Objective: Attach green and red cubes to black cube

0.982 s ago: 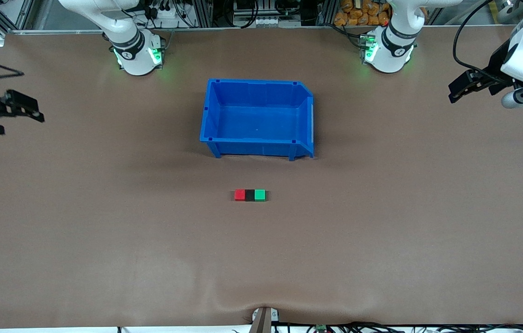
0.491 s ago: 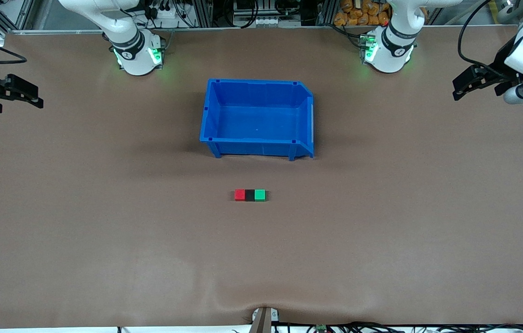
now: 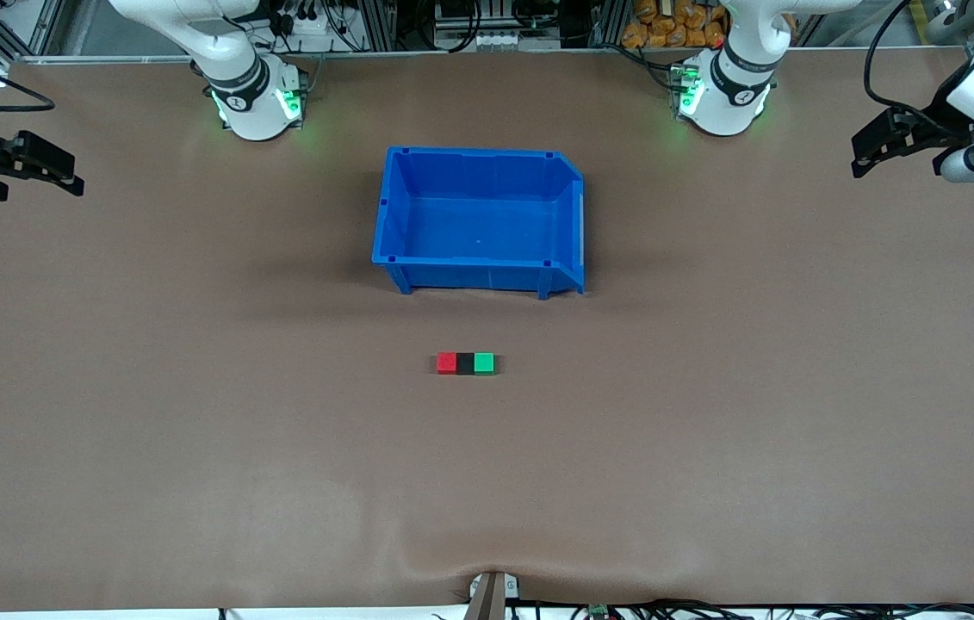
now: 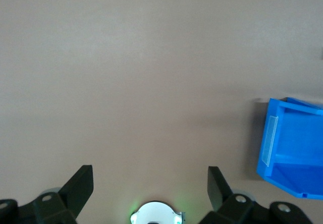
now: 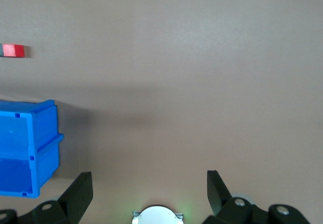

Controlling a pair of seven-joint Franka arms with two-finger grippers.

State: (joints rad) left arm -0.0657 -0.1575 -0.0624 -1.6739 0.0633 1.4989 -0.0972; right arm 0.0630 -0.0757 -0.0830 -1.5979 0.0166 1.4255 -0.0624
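Cubes look joined: red cube (image 3: 446,363), black cube (image 3: 464,363), green cube (image 3: 484,363) touching at blue bin's (image 3: 392,258) 6 o'clock; left gripper (image 3: 883,145) and right gripper (image 3: 43,164) empty, jaws apart, over table ends, nothing left but parking.

You've got an open blue plastic bin (image 3: 478,220) sitting mid-table on that brown tabletop (image 3: 194,430). Nothing's inside it, as far as you can see.

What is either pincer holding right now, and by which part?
Nothing is held. The left pincer and right pincer hang open over the table's ends, away from the joined red cube, black cube and green cube.
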